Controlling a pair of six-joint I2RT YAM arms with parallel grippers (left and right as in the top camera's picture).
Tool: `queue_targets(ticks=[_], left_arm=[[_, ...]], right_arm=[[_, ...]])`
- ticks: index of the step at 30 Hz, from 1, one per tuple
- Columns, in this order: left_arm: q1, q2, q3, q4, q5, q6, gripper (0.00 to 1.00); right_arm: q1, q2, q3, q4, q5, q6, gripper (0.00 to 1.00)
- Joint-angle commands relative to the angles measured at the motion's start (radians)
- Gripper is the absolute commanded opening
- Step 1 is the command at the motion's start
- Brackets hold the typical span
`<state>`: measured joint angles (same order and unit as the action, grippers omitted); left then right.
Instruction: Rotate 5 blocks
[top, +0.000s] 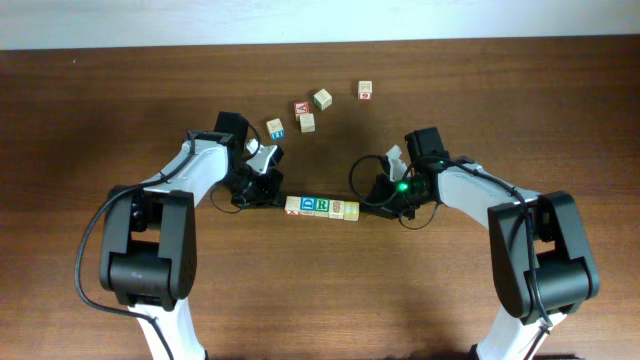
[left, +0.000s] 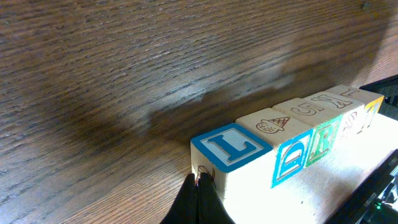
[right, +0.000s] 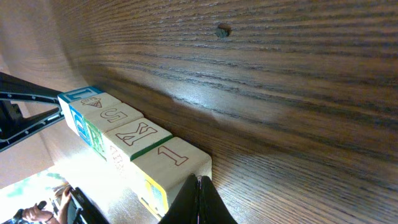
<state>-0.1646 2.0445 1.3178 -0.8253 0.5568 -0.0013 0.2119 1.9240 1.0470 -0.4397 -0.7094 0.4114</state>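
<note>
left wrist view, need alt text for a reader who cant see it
A row of five wooden letter cubes runs from bottom centre to the right edge across a dark wooden table. The nearest cube shows a blue L on top, and the shut black left tool sits at its near end.

**Both arms reaching inward, fingers shut**

Our left arm (top: 200, 165) comes in from the left and our right arm (top: 468, 184) from the right, each bent at the elbow with its wrist turned toward the other; our left fingers (top: 276, 196) are pressed together into one dark point; our right fingers (top: 370, 207) are closed just as tight; the two sets of tips face each other, low over the table and apart.
</note>
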Motion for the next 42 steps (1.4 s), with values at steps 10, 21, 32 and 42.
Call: queue_targets(ticks=[10,21,32,42], left_arm=[[-0.018,0.009,-0.009,0.006,0.043,-0.007,0.00],[-0.018,0.009,-0.009,0.006,0.043,-0.007,0.00],[-0.018,0.009,-0.009,0.006,0.051,-0.007,0.00],[-0.018,0.009,-0.009,0.006,0.077,-0.006,0.00]], right_arm=[[0.013,-0.033,0.041,0.005,-0.097,-0.014,0.04],[0.091,-0.033,0.127,-0.026,-0.091,-0.011,0.04],[0.122,-0.033,0.172,-0.064,-0.088,-0.011,0.04],[0.164,-0.033,0.216,-0.087,-0.088,-0.003,0.04]])
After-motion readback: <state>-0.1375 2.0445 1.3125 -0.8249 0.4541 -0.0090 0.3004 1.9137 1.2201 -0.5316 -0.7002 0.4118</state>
